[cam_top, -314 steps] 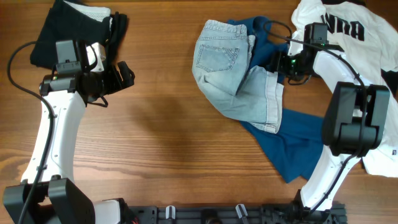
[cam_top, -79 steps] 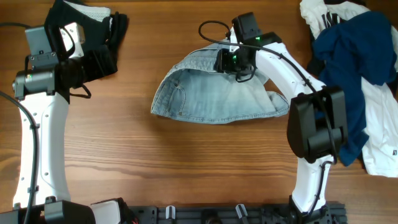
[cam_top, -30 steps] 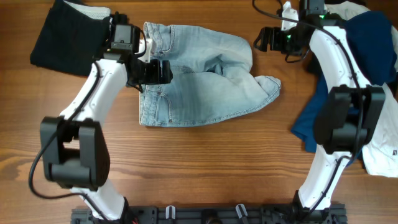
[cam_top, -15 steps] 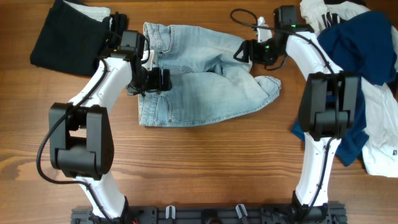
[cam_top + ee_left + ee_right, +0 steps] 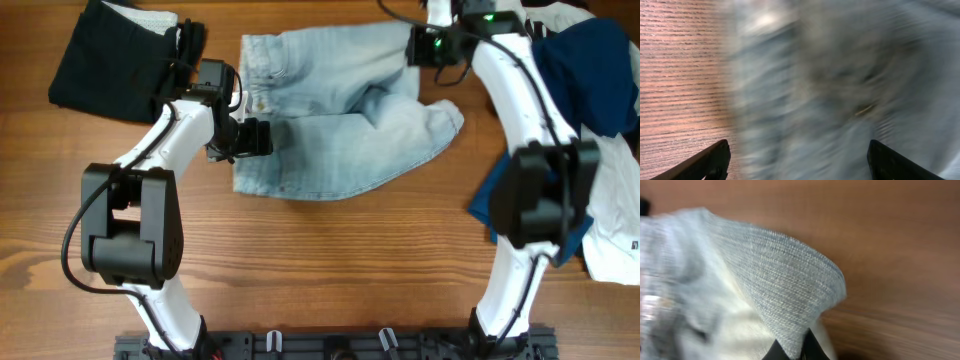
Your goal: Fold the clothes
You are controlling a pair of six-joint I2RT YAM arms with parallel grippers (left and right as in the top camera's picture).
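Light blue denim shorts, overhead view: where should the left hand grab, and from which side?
Probably the waistband edge of the light blue denim shorts, approached from the bare wooden table on their left. That edge lies flat, straight and exposed, opposite the corner the right hand pinches. The left hand hovers open there.

Light-blue denim shorts [image 5: 340, 130] lie spread but rumpled at centre, waistband to the left, upper right corner raised. Black garment [image 5: 100, 55] lies folded far left. Navy garment [image 5: 590, 70] is heaped over white shirt [image 5: 615, 250] far right.
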